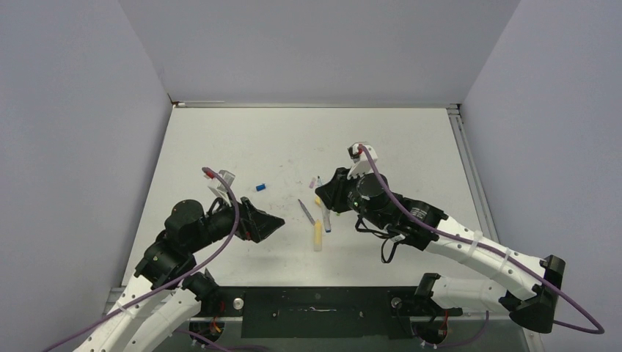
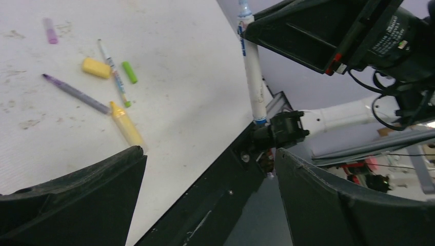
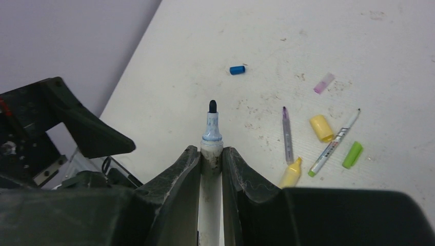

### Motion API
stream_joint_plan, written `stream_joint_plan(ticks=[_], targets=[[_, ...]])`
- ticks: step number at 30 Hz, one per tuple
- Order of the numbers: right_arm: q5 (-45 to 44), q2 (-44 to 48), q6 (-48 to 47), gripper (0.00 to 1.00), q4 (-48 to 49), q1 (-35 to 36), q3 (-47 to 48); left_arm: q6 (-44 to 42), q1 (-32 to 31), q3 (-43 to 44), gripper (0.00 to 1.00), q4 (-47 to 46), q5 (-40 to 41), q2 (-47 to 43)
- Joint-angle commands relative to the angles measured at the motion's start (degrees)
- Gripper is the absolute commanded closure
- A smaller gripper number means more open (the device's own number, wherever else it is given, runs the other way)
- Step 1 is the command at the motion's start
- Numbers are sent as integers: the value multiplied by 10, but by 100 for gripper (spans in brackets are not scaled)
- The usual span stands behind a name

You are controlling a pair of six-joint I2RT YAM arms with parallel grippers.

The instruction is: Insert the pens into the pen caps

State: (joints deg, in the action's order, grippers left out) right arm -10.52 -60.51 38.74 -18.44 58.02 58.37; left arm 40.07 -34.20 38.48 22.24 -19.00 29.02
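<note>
My right gripper (image 3: 211, 154) is shut on the white pen (image 3: 211, 130), whose blue tip pokes out past the fingers above the table. The blue cap (image 3: 237, 69) lies beyond that tip, to the left in the top view (image 1: 260, 188). My left gripper (image 2: 209, 152) hangs open and empty left of the pile (image 1: 268, 226). On the table lie the purple pen (image 3: 286, 134), yellow marker (image 3: 291, 173), grey-green pen (image 3: 334, 143), yellow cap (image 3: 321, 128), green cap (image 3: 352, 155) and pink cap (image 3: 324, 82).
The black base rail (image 1: 315, 301) runs along the table's near edge under both arms. Grey walls close in the table on the left, back and right. The loose pens and caps cluster at mid-table between the two grippers.
</note>
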Motion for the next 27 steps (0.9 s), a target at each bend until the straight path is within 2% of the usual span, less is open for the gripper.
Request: stream_joint_plan(ticks=[1,7,16,22,27], targets=[[79,22,-4,95,84,-8,-11,59,-2,-19,4,-172,-115,16],[153,36,29,95,175,-9,-32,118,-2,-37,4,-302,-175,41],[218,33,87,95,313,-8,-62,164,-2,-52,4,-396,-202,64],[223,23,114,95,373,-6,-73,231,-2,-79,3,-503,-211,78],[220,4,118,95,400,6,-64,254,-2,-88,0,-544,-218,84]])
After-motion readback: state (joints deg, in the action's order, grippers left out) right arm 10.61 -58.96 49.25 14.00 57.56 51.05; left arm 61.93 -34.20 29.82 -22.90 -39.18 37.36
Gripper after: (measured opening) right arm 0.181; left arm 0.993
